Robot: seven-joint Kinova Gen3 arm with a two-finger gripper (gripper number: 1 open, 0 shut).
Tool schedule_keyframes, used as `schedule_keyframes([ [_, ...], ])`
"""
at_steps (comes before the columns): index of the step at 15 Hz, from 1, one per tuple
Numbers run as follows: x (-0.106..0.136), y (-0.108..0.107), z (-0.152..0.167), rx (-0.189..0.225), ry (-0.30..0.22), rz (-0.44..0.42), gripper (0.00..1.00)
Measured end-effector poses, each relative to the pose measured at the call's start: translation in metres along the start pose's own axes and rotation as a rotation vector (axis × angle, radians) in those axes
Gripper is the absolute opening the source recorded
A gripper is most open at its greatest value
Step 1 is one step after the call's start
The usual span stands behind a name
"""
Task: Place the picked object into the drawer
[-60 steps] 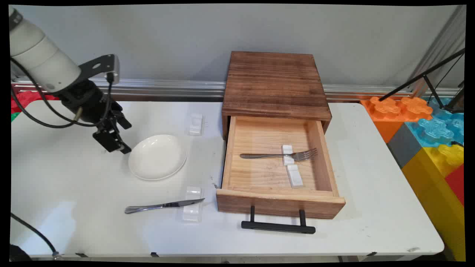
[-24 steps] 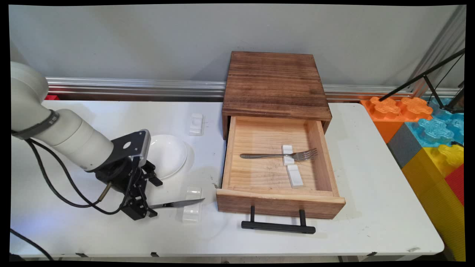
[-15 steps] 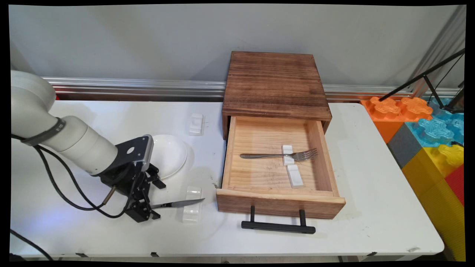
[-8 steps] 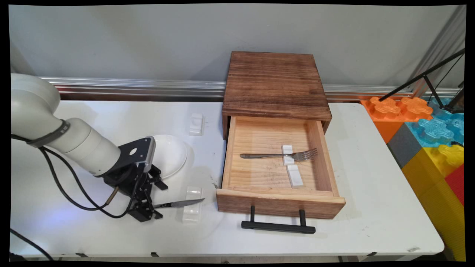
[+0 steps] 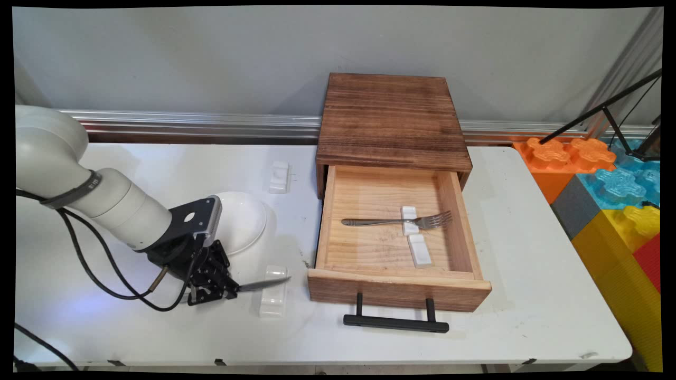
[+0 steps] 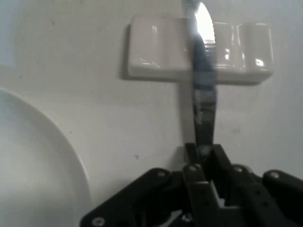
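Knife [image 5: 261, 284] gripped by tool [image 5: 228, 289], blade over rest [image 5: 274, 298]

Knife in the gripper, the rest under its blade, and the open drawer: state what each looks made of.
Silver table knife: looks like polished metal, its blade throwing bright glints. Small white grooved rest: probably glazed ceramic, going by its glossy highlights, though plastic is possible. Pale open drawer: unfinished light wood with visible grain, under a darker stained wooden box. Black gripper: shut on the knife.
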Motion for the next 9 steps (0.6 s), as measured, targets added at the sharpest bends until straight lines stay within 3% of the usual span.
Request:
schedule_keyframes([
  [9, 0.001, -0.001, -0.017, -0.027, 0.007, 0.010, 0.00],
])
